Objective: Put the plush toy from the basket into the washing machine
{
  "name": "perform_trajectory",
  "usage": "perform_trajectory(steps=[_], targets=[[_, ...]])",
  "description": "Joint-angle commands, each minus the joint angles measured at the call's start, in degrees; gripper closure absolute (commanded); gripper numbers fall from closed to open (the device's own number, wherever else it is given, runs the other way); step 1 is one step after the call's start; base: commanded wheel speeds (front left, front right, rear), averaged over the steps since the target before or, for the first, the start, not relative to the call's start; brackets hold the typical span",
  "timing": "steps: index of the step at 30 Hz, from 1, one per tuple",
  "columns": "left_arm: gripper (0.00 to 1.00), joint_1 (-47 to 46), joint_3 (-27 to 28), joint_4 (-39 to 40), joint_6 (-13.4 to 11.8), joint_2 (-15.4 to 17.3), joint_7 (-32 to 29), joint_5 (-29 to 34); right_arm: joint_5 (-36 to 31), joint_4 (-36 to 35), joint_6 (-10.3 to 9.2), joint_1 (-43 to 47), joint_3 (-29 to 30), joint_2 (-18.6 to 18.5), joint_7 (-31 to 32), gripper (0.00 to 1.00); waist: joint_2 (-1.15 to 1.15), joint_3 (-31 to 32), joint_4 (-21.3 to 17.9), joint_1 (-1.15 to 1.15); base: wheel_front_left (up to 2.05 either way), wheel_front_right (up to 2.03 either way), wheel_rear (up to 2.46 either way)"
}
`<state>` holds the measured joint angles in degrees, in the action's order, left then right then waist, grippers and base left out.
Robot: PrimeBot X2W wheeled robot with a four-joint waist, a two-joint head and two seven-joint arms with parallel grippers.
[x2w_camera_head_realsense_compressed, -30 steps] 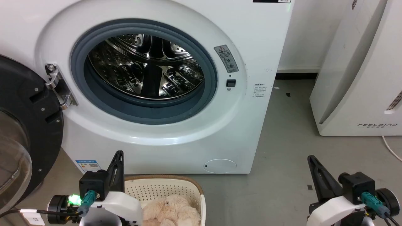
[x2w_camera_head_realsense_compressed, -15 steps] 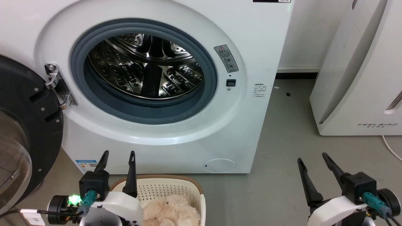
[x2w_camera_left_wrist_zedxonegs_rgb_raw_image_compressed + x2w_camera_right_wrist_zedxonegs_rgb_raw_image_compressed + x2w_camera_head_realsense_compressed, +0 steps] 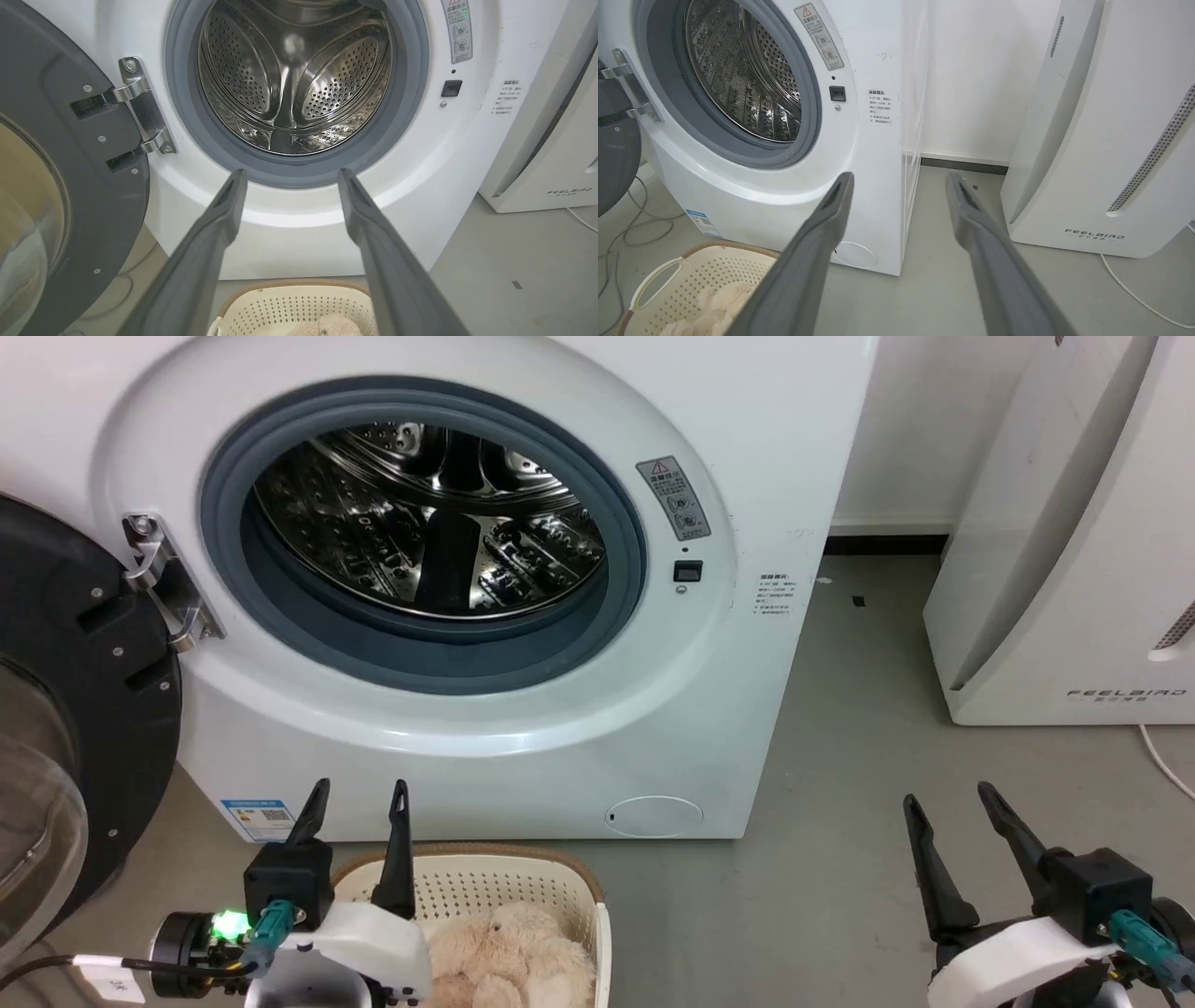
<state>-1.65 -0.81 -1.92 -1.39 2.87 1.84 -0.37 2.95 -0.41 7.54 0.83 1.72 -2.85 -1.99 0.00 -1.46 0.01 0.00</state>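
Left fingers (image 3: 396,859) and right fingers (image 3: 929,877) have spread open, plush toy (image 3: 509,952) beneath the left.

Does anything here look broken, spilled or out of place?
Nothing stands out. The door of the washing machine hangs open on an empty drum, the plush toy lies in the basket, and the left pincer and right pincer are open, touching nothing. Loose cables trail on the floor beside the machine.

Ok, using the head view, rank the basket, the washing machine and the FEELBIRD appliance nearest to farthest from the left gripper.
From the left gripper:
1. basket, just beneath it.
2. washing machine, straight ahead, behind the basket.
3. FEELBIRD appliance, far off to the right.
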Motion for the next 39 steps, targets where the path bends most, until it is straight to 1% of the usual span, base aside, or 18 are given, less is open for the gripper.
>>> perform_trajectory(steps=[1, 10, 17, 27, 36, 39], targets=[[0.0, -1.13, -0.1, -0.46, -0.16, 0.07, 0.59, -0.27, 0.82, -0.27, -0.01, -0.61, 0.37, 0.0, -0.46, 0.0, 0.0, -0.23, 0.0, 0.0, 0.0, 0.0, 0.0], [0.0, -4.01, -0.88, -4.85, 0.18, 0.82, 1.67, 0.11, 2.14, -0.45, -0.01, -1.59, 1.01, -0.01, -1.54, 0.0, 0.0, -2.48, -0.25, 0.0, 0.0, 0.0, 0.0], [0.0, -6.59, -1.77, -10.03, 0.47, 1.7, 2.51, 0.43, 3.27, -0.54, -0.02, -2.57, 1.42, -0.01, -2.37, 0.0, 0.0, -4.61, -0.74, 0.0, 0.0, 0.0, 0.0], [0.0, -11.93, -3.46, -20.53, 1.17, 3.13, 3.43, 1.0, 5.01, -0.73, -0.02, -4.68, 1.79, -0.01, -3.57, 0.0, 0.0, -8.64, -1.52, 0.0, 0.0, 0.0, 0.0], [0.0, -17.26, -5.64, -29.68, 2.52, 4.56, 1.85, 1.84, 6.67, -1.01, -0.02, -6.67, 2.22, -0.01, -4.64, 0.0, 0.0, -12.82, -2.54, 0.0, 0.0, 0.0, 0.0], [0.0, -19.27, -7.07, -32.6, 3.07, 5.33, 0.41, 2.61, 7.33, -1.16, -0.03, -7.65, 2.68, -0.01, -5.12, 0.0, 0.0, -14.95, -2.98, 0.0, 0.0, 0.0, 0.0]])
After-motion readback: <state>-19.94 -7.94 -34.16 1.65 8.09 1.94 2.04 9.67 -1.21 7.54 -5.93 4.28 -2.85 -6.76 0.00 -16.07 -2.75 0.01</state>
